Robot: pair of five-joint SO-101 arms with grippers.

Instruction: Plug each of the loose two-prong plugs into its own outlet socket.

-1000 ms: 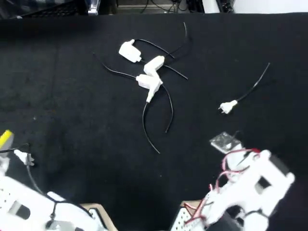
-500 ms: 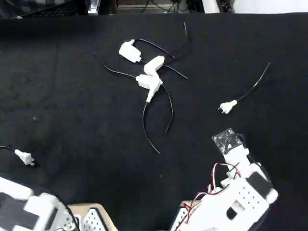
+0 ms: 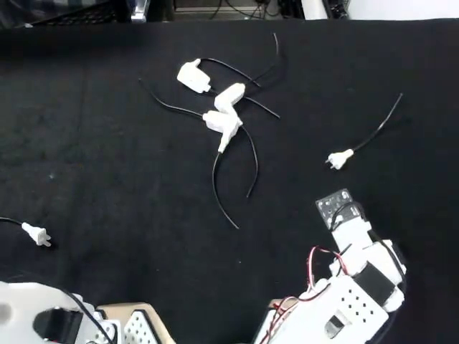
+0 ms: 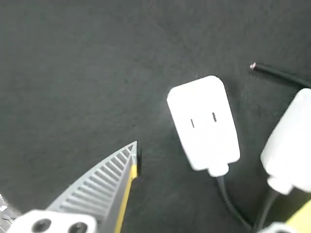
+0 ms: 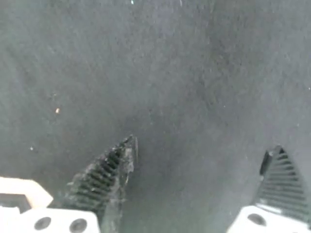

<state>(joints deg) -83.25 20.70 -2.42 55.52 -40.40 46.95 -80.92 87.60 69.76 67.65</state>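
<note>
**Desk** (image 3: 86,179): one, spanning the whole high view. Its top is covered by a black cloth (image 4: 73,58) that is matte and felt-like up close, lying flat with no folds to be seen. The far edge runs straight across the top of the high view.

**Specks** (image 5: 57,110): a few, pale and tiny, scattered on the cloth in the right wrist view.

**Cables** (image 3: 244,7): several, dark, lying past the desk's far edge near the middle.

**White panel** (image 3: 358,8): one, past the far edge toward the right corner.

**Shiny object** (image 3: 138,10): one, past the far edge left of centre; what it is cannot be told.

**Tan board** (image 3: 147,314): one corner, wood-coloured, at the near edge.
</note>
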